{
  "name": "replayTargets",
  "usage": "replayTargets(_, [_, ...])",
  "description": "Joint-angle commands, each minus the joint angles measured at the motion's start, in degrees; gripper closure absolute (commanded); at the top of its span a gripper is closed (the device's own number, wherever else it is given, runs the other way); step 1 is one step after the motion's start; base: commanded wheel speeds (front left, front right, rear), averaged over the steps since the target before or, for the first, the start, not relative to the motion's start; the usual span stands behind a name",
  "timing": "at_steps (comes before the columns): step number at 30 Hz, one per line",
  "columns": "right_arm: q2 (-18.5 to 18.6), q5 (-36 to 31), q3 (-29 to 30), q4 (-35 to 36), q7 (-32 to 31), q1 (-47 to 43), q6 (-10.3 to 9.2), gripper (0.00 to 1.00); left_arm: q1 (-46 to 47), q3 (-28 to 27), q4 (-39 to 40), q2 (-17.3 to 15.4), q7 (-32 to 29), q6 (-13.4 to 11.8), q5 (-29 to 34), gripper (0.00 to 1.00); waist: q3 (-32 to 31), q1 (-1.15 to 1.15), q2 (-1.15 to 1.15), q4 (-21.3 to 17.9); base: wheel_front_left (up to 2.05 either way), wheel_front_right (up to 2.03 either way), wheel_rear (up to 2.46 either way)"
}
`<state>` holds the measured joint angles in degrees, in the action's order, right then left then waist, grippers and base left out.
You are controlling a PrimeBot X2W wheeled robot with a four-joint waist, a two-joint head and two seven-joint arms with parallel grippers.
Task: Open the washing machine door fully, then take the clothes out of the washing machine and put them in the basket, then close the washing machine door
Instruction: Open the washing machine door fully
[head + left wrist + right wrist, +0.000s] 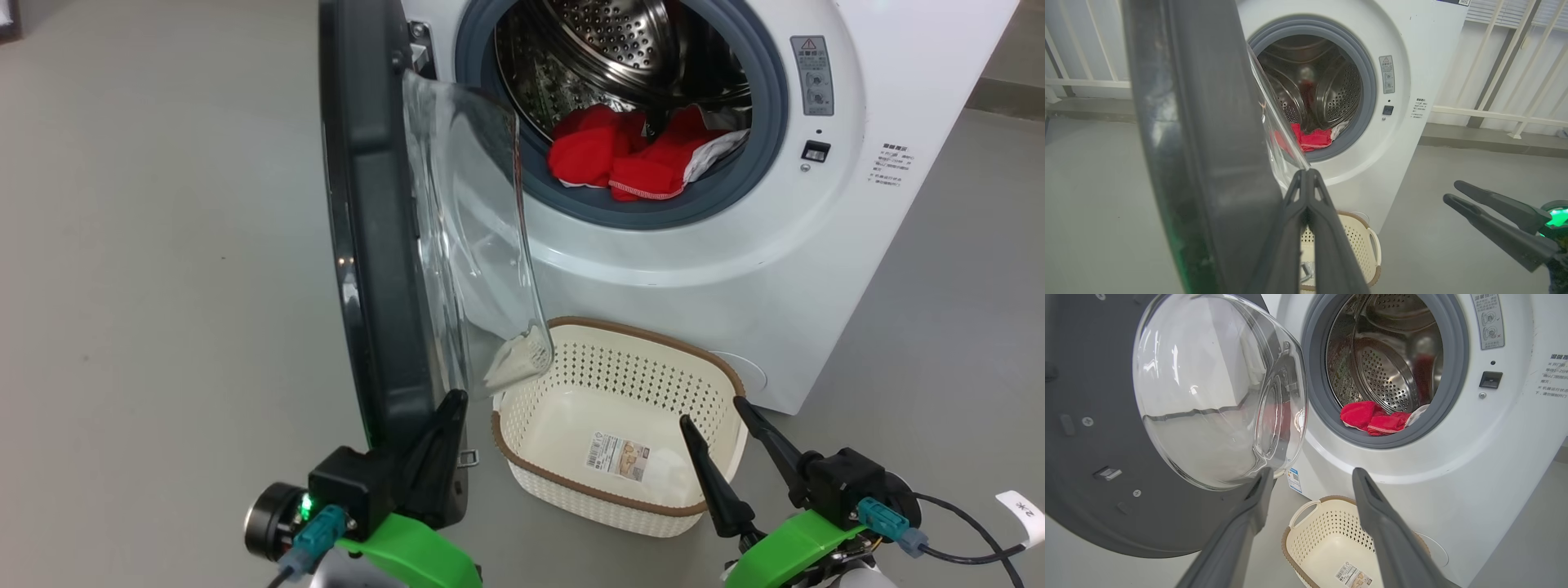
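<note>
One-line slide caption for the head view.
Washing machine door open, red clothes at the drum mouth, basket empty below; left gripper shut by the door's rim, right gripper open.

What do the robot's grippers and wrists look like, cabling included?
The left gripper and right gripper each have two long tapering dark fingers on a black block, with a bright green wrist cover behind. Each carries a teal connector with a dark cable. A green light glows on the left one; a white tag sits on the right one's cable.
</note>
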<state>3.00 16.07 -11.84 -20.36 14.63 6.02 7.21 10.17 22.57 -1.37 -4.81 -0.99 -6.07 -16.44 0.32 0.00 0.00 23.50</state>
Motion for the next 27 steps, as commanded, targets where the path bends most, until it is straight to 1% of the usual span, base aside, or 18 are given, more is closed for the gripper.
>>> replayTargets(1, [-0.13,-0.11,-1.34,1.15,0.37,1.9,0.28,0.0,0.52,-1.82,1.06,-0.61,0.04,-0.41,-0.25,1.0,-0.02,0.0,0.0,0.01,0.0,0.0,0.0])
replayTargets(6, [-0.13,-0.23,-1.02,1.13,0.37,1.78,0.28,0.0,-0.17,-2.8,-0.09,-0.79,0.76,-1.9,-0.23,1.0,-0.03,0.0,0.0,0.27,0.0,0.0,0.0])
replayTargets(13, [-0.13,-0.46,-0.78,1.07,0.37,1.47,0.28,0.0,-1.07,-4.88,0.6,-0.77,2.59,-4.48,-0.52,1.0,0.5,0.0,0.0,1.6,0.0,0.0,0.0])
replayTargets(17, [-0.13,-0.71,-0.54,1.2,0.37,1.52,0.28,0.0,-1.33,-6.86,0.87,-1.45,3.57,-5.94,-0.7,1.0,1.29,0.0,0.0,2.65,0.0,0.0,0.0])
replayTargets(27, [-0.13,-1.41,-1.04,0.39,0.37,2.41,0.28,0.0,-1.31,-12.82,0.42,-3.7,5.04,-8.56,-2.7,1.0,3.09,0.0,0.0,4.17,0.0,0.0,0.0])
